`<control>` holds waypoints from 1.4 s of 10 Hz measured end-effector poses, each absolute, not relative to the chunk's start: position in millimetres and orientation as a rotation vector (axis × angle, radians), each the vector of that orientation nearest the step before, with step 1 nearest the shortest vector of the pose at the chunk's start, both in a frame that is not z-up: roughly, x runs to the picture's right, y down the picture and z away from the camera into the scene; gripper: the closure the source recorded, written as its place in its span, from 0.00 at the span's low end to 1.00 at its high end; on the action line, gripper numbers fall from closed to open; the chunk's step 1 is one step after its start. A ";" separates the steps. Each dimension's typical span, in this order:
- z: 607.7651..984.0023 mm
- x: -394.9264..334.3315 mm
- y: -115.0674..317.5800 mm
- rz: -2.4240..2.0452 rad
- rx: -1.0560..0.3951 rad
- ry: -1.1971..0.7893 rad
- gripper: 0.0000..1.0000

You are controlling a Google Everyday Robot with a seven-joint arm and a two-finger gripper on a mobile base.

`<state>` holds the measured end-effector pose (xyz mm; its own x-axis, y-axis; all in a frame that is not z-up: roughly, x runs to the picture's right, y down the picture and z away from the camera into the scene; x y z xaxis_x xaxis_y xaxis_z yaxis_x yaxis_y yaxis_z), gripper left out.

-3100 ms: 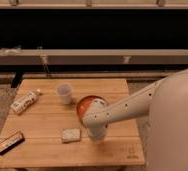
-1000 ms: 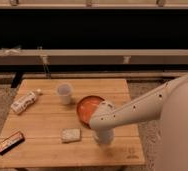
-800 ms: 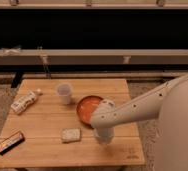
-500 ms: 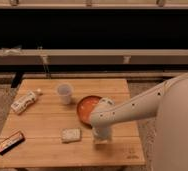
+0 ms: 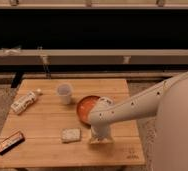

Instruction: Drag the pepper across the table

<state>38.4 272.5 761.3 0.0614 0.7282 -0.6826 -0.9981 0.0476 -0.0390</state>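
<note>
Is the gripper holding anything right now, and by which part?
Cannot tell. The gripper is down at the table near the pale block; the pepper is not visible.

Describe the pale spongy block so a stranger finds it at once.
Start at the low wooden table. Near its front edge, just left of the gripper, which is down by the tabletop in front of the orange bowl, lies the spongy block. It is pale grey-white and squarish, unlike the dark orange-trimmed bar at the front-left corner.
</note>
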 end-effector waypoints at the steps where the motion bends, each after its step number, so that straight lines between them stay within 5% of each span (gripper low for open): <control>1: 763.4 37.1 272.9 1.424 -0.599 0.568 0.20; 5: 772.7 47.2 276.1 1.453 -0.576 0.602 0.23; 11: 769.4 61.6 279.2 1.499 -0.548 0.637 0.84; 14: 767.5 64.1 280.5 1.505 -0.547 0.638 1.00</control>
<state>64.1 280.5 767.5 -0.0359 0.7274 -0.6852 -0.9983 0.0058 0.0585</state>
